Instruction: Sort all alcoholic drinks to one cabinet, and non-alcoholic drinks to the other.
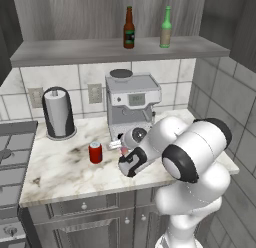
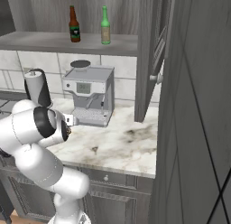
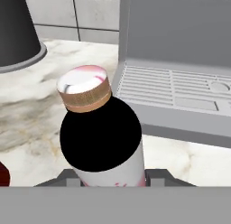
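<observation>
Marble worktop (image 1: 55,167), before the coffee machine (image 1: 132,104): jaws clamped on the pink bottle (image 3: 106,142)'s body; light, rigid, smooth, likely slippery.

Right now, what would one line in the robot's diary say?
gripper: closing around pink bottle | red can: on counter | brown bottle, green bottle: on cabinet shelf | next: probably lift pink bottle

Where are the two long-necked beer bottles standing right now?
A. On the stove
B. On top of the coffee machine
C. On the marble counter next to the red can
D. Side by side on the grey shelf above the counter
D: the brown bottle and the green bottle stand upright on the shelf above the coffee machine, while the red can sits down on the counter.
</observation>
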Controlling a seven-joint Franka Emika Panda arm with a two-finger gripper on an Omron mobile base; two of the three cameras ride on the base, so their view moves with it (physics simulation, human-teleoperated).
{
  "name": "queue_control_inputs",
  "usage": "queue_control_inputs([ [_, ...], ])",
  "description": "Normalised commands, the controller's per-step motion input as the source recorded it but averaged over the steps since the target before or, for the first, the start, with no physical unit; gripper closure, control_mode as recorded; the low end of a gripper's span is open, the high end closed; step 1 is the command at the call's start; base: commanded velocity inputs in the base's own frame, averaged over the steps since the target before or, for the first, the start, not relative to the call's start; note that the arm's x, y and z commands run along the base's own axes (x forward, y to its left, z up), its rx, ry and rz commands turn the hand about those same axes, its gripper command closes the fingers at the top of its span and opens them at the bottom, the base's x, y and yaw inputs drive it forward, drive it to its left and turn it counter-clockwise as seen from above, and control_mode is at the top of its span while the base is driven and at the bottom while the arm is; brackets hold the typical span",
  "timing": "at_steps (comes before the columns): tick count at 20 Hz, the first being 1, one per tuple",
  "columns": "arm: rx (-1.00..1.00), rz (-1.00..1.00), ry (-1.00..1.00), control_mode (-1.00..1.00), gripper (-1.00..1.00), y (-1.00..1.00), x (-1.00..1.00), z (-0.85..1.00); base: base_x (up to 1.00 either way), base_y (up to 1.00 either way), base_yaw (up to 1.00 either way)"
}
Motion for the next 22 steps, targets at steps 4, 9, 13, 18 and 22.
queue_control_inputs([
  [4, 0.02, 0.00, -0.04, -1.00, 1.00, 0.00, 0.01, 0.00, 0.00, 0.00, 0.00],
  [9, 0.01, 0.00, -0.04, -1.00, 1.00, 0.00, 0.00, 0.10, 0.00, 0.00, 0.00],
  [13, 0.00, 0.00, 0.01, -1.00, 1.00, 0.00, 0.00, 0.31, 0.00, 0.00, 0.00],
  [18, 0.00, 0.00, 0.06, -1.00, 1.00, -0.01, 0.00, 0.53, 0.00, 0.00, 0.00],
  [22, 0.00, -0.01, 0.09, -1.00, 1.00, -0.05, 0.00, 0.67, 0.00, 0.00, 0.00],
])
